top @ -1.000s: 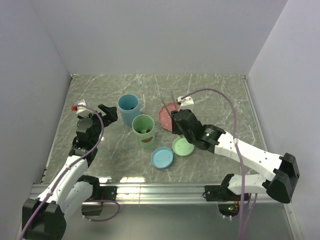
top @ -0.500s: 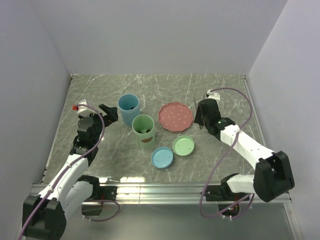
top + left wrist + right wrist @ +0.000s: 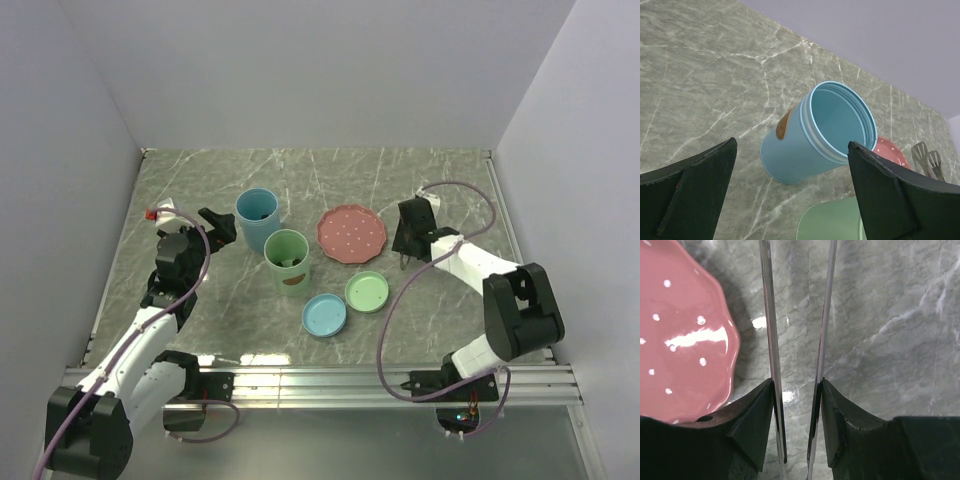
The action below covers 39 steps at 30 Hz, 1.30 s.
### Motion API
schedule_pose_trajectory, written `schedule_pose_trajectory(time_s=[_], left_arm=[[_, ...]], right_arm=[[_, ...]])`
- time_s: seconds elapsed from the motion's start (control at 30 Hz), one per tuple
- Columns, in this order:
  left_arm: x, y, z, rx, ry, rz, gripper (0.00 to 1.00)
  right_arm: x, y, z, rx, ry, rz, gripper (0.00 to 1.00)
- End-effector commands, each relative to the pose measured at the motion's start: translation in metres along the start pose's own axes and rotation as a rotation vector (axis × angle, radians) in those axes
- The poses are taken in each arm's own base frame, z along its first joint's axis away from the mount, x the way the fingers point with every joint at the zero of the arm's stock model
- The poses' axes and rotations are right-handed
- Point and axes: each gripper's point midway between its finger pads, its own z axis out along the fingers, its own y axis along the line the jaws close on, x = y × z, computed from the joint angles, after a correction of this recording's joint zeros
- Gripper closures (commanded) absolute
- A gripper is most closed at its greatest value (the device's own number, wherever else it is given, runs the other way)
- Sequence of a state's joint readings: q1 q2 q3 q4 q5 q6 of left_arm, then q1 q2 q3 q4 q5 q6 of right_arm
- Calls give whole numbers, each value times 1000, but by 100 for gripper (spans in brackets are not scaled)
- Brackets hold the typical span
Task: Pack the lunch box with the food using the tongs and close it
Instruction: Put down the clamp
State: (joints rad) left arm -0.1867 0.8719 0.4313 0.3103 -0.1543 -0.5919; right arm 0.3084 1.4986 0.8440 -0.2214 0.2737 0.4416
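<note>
Ok so right now the right fingers (image 3: 752, 425) are pinching the tongs (image 3: 766, 290), one finger pressed on the outside of each slim arm. The two arms stand a little apart, so the tongs aren't squeezed closed. They hang just off the right edge of the pink plate (image 3: 351, 234), over the surface (image 3: 200, 180), tips pointing up toward my wrist cam's side. The left fingers (image 3: 695, 190) are spread wide with nothing between them, parked well left of the plate and looking at the blue cup (image 3: 255, 236). The green cup (image 3: 289, 278) sits just left of the plate, and the blue lid (image 3: 325, 314) and green lid (image 3: 367, 292) lie on the plate's near side. Honestly I can't pick out the food for sure: from overhead there's something pale down in the green cup, but it's too small to call. My read on handling: the tongs look like thin, springy, slick metal, light but easy to let twist. Holding both arms partway along, where a squeeze closes the tips, seems right, with even pressure on both sides. The bites should be light and maybe crumbly, so I'd pinch across their flat sides, gently.
</note>
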Motion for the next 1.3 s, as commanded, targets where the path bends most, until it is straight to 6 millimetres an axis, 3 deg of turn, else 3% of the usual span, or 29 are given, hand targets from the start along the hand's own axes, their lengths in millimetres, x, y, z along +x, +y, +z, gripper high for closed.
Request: schedule_pose_trajectory(time_s=[0.0, 0.37, 0.97, 1.1, 1.27], left_arm=[[-11, -7, 2, 23, -41, -12, 1], [-13, -8, -1, 28, -47, -12, 1], [-14, -8, -3, 29, -48, -12, 0], [-16, -9, -4, 30, -53, -13, 1], [-16, -9, -5, 30, -56, -15, 0]], right_arm=[[-21, 2, 2, 30, -33, 26, 52], [-10, -23, 18, 223, 44, 2, 50], [-5, -17, 18, 175, 61, 0, 32], [-10, -17, 8, 162, 28, 16, 32], [-17, -8, -25, 106, -57, 0, 32]])
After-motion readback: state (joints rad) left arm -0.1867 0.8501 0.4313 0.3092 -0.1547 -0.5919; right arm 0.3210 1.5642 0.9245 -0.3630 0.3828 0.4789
